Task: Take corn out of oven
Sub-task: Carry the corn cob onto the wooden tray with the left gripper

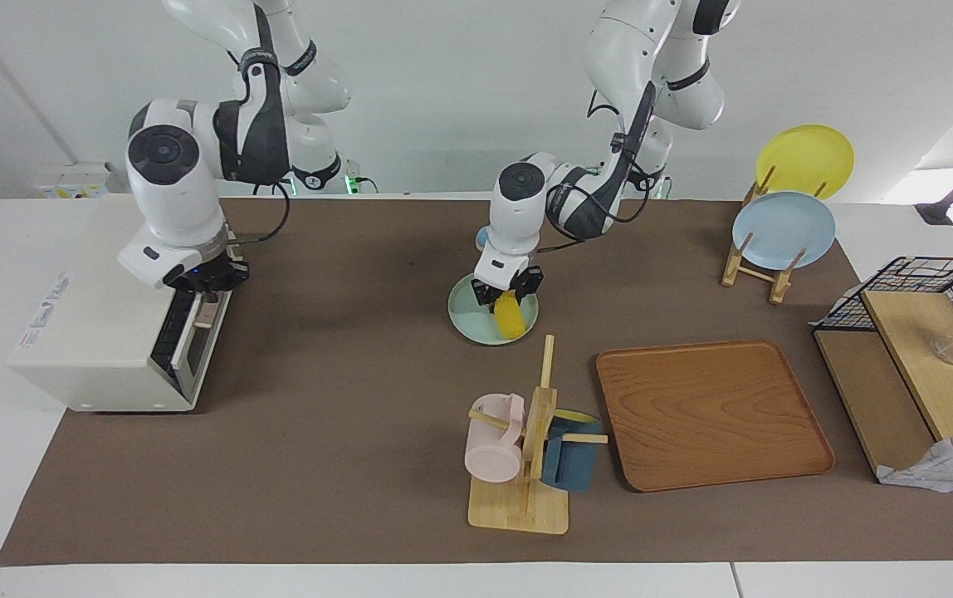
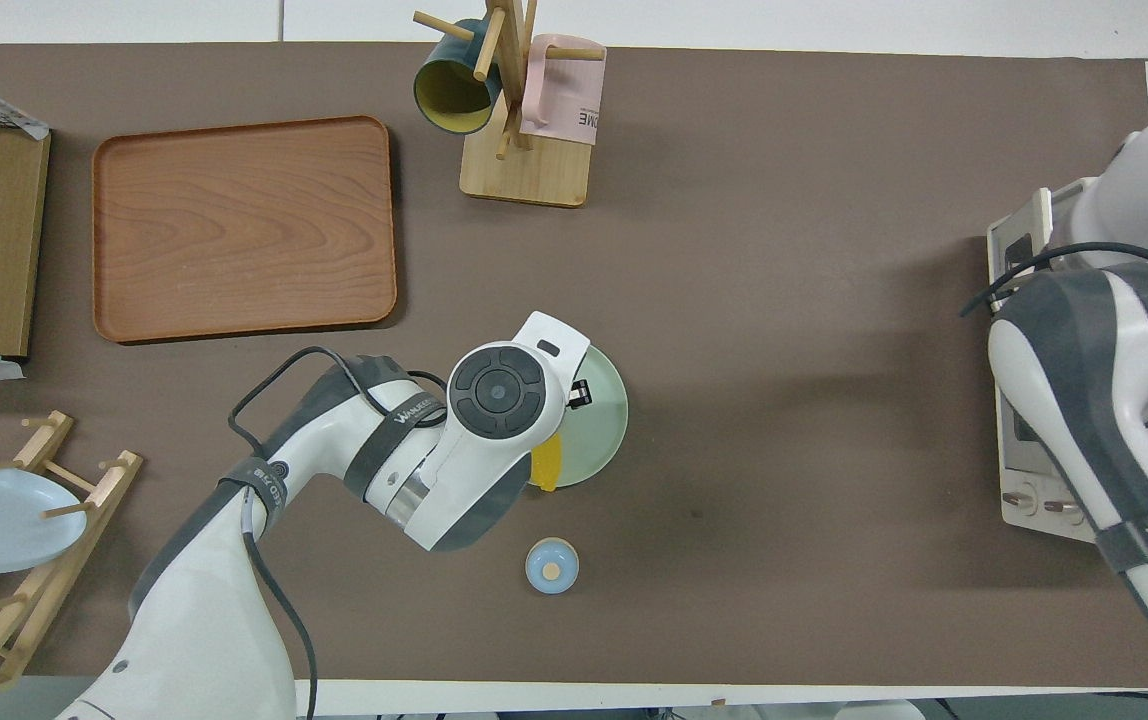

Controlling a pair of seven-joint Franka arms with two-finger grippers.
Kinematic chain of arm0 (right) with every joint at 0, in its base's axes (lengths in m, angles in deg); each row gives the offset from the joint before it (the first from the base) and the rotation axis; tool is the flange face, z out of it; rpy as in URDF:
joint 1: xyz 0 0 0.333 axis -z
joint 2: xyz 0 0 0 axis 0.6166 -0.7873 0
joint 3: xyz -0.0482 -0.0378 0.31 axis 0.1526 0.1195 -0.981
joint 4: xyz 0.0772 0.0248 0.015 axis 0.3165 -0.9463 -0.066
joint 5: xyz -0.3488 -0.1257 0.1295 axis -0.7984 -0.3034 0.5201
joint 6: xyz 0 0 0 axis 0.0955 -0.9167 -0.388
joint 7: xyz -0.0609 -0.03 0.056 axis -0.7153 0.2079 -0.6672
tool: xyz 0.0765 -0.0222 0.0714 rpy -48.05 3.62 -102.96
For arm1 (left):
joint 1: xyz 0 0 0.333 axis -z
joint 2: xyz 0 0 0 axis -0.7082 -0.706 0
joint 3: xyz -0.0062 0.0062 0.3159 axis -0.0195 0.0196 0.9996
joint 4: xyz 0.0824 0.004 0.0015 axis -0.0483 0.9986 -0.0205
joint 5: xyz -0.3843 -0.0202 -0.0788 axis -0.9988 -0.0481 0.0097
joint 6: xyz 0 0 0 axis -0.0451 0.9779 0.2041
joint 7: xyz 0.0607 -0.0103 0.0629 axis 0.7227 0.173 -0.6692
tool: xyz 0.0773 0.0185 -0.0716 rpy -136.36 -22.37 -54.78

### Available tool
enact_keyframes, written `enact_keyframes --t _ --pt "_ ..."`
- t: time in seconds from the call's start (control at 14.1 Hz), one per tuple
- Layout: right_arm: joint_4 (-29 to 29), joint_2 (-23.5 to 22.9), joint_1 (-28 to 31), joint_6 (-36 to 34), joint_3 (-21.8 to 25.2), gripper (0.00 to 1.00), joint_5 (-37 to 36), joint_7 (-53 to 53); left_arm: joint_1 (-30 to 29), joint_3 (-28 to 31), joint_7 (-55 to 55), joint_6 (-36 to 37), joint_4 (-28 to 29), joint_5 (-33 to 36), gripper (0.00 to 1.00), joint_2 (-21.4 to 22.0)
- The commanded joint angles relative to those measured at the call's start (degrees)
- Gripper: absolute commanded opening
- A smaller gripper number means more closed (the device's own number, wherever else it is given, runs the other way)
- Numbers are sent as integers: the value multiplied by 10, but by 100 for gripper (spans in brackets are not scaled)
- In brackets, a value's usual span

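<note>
Corn (image 1: 510, 316) is held in the left gripper (image 1: 509, 292) over the green plate (image 1: 468, 320): lower it flat before releasing, while the right gripper (image 1: 209, 278), finger state unreadable, rests at the oven (image 1: 103, 332) door.

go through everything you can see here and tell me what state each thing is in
corn: out of the oven, on the green plate, under the left end effector.
oven: door partly open, right end effector at its top edge.
wooden tray: bare.
pink mug: hung on the mug rack.
blue plate: upright in its stand.
</note>
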Motion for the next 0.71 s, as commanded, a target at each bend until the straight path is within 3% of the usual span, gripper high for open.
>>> enact_keyframes --t 0.0,0.07,0.14,0.21,0.28,0.5,0.64 --pt "-12 14 21 -14 -6 7 -10 35 -32 4 37 68 -48 2 0 5" --pt "-5 24 26 -21 -6 11 2 43 -52 6 65 70 -41 2 0 14" --pt "23 41 22 -47 -6 29 54 38 -88 7 127 69 -37 2 0 14" --pt "62 47 22 -82 -6 55 104 32 -123 7 179 66 -38 3 0 11" --pt "104 48 26 -114 -5 100 137 28 -167 7 226 58 -42 3 0 7" --pt "204 46 33 -192 2 100 160 27 -262 5 325 -1 -42 3 0 -13" --pt "227 41 37 -224 3 100 160 22 -271 6 330 -8 -70 3 0 -41"
